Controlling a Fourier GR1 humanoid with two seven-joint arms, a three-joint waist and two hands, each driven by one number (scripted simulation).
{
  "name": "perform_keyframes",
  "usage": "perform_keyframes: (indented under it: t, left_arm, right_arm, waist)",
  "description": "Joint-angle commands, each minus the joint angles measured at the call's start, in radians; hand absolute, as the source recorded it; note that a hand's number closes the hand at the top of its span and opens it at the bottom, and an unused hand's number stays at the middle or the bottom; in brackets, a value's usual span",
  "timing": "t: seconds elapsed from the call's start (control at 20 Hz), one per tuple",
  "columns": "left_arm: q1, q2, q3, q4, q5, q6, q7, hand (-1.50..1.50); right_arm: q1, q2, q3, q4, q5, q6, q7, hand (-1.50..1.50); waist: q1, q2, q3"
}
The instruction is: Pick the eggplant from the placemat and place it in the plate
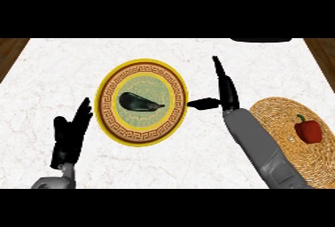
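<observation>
The eggplant (139, 102) lies in the middle of the plate (110, 122), inside the patterned ring, touching no hand. So the placing looks done, and the step in hand is, as I judge it, to take the right hand away.

The right hand (226, 88) stands just beside the plate's right rim. Its fingers are straight and point away from the robot, and the thumb sticks out toward the plate; it holds nothing. To do this step well, the hand should go up first, or to the right, and not sweep to the left, because the thumb is very near the rim and could push the plate.

The left hand (71, 133) rests at the lower left, close to the plate's left rim, with its fingers straight and up, also holding nothing.

The placemat (281, 119) lies at the right side, under and beside the right forearm, and a red pepper (308, 130) lies on it. If the arm comes back low, it could touch the pepper, so a higher way is safer.

The bench (65, 57) has much open room behind the plate and at the far left. Its wooden edges show at both upper corners, well apart from the things.
</observation>
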Motion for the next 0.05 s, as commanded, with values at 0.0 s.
perform_keyframes:
  t: [0.0]
  left_arm:
    - [-0.018, 0.015, 0.034, 0.043, 0.004, -0.018, -0.021, 0.00]
  right_arm:
    - [0.028, -0.033, -0.001, -0.075, 0.057, 0.005, 0.084, -1.50]
  waist:
    - [-0.007, -0.002, 0.000]
